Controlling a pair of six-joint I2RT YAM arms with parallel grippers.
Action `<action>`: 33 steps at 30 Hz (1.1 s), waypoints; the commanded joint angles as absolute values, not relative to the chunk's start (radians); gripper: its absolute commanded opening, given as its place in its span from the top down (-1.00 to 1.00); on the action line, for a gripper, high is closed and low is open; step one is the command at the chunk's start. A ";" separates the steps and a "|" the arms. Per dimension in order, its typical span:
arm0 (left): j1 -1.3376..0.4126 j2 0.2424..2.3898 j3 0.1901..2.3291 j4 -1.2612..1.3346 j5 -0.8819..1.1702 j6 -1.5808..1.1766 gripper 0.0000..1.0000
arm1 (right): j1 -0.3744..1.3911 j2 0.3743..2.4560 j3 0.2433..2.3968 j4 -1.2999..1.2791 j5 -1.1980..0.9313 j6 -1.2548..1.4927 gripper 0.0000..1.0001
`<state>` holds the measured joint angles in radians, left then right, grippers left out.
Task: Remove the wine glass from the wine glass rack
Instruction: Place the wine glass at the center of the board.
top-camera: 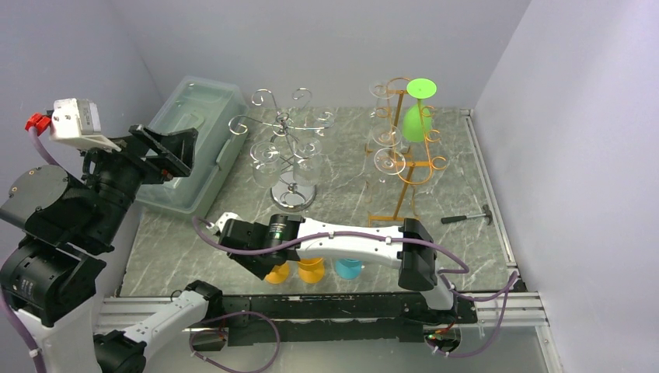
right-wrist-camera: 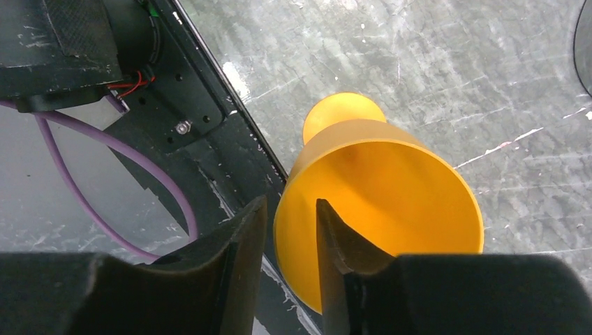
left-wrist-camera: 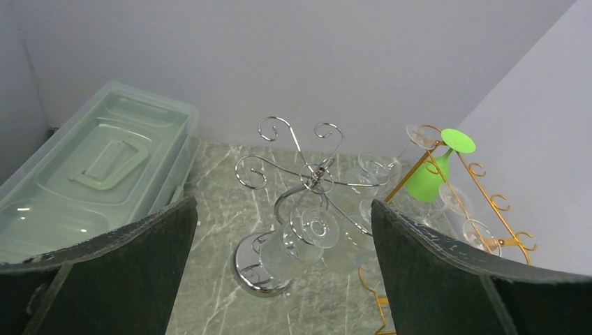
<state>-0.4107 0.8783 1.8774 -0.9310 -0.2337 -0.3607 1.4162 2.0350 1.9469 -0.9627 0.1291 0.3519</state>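
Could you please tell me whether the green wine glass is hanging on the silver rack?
No, the green wine glass hangs foot-up on the orange wire rack, apart from the silver rack.

Saw only slivers of the orange glass (top-camera: 277, 274), yellow glass (top-camera: 311, 271) and blue glass (top-camera: 348, 270) beneath the right arm (top-camera: 353, 242); saw the orange rim near the wrist view's middle.

No words, numbers or brand marks can be read in any view. A small pale sticker (top-camera: 277, 230) sits on the black cylindrical joint housing (top-camera: 286, 235) of the right arm. It may carry print, but it is too small to read.
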 commanded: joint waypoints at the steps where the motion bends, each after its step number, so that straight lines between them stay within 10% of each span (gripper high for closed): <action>1: -0.408 0.863 1.868 -0.896 -0.235 -0.357 -0.99 | 1.417 2.012 1.949 -0.945 0.146 0.347 0.25; 33: -0.408 0.883 1.853 -0.899 -0.230 -0.377 -0.99 | 1.366 1.843 2.354 -1.158 0.217 0.285 -0.47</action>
